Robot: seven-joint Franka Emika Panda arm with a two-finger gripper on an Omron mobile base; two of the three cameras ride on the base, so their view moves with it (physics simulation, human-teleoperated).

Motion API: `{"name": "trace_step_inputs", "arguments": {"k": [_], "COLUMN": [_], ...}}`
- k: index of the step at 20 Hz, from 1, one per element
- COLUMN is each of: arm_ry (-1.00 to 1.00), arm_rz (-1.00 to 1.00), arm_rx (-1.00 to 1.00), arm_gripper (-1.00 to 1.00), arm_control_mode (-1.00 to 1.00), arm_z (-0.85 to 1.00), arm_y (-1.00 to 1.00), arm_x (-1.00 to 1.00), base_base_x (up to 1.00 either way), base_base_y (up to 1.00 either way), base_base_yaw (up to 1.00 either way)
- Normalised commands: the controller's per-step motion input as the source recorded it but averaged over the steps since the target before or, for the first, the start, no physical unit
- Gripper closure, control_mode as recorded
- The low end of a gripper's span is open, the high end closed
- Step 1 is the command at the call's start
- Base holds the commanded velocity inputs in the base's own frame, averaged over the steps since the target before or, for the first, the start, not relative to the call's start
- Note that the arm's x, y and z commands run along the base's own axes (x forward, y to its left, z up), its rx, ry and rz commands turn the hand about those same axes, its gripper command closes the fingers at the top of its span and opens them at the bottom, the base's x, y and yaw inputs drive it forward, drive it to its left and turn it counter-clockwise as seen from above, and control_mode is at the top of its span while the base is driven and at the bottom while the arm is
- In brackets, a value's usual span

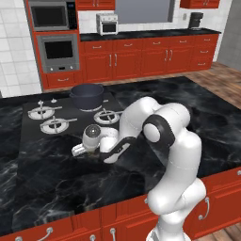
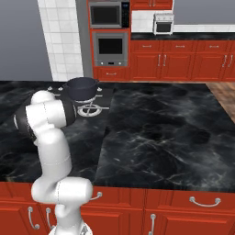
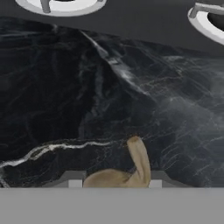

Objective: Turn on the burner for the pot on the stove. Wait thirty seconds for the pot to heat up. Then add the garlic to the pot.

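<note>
The dark grey-blue pot [image 1: 87, 94] [image 2: 81, 87] stands lidless on the back right burner of the black stove [image 1: 28, 134]. My gripper [image 1: 83, 151] is down at the marble counter just in front of the stove's front edge. In the hand view the tan garlic [image 3: 117, 177], its stalk pointing up, sits between the two fingertips [image 3: 74, 180], and both tips touch it. My gripper [image 3: 114, 181] is shut on the garlic. Two silver burner rings [image 3: 61, 5] [image 3: 209, 22] lie beyond it. Whether a flame burns under the pot cannot be seen.
One bare burner lies between my hand and the pot. Small silver knobs [image 1: 41, 102] line the stove's far edge. Black marble counter [image 2: 165, 133] stretches to the right. Wall oven [image 1: 58, 52] and red cabinets [image 1: 141, 59] stand beyond.
</note>
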Motion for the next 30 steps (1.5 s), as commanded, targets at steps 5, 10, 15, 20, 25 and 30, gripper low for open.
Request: {"name": "trace_step_inputs", "arguments": {"k": [5, 10, 15, 20, 25, 30], "arm_ry": [-0.08, -0.01, 0.02, 0.06, 0.07, 0.10], "arm_rz": [-0.11, -0.11, -0.13, -0.15, -0.06, 0.02], "arm_rx": [0.05, 0.10, 0.16, 0.15, 0.07, -0.04], "arm_gripper": [1.00, 1.00, 1.00, 1.00, 1.00, 1.00], "arm_control_mode": [-1.00, -1.00, -1.00, -1.00, -1.00, -1.00], "arm_z": [1.00, 1.00, 1.00, 1.00, 1.00, 0.70], "arm_y": [0.00, -0.10, -0.31, -0.31, -0.36, -0.28], "arm_x": [0.00, -0.26, -0.46, -0.50, -0.68, -0.90], "base_base_x": [0.00, 0.00, 0.00, 0.00, 0.00, 0.00], "base_base_y": [0.00, 0.00, 0.00, 0.00, 0.00, 0.00], "base_base_yaw": [0.00, 0.00, 0.00, 0.00, 0.00, 0.00]}}
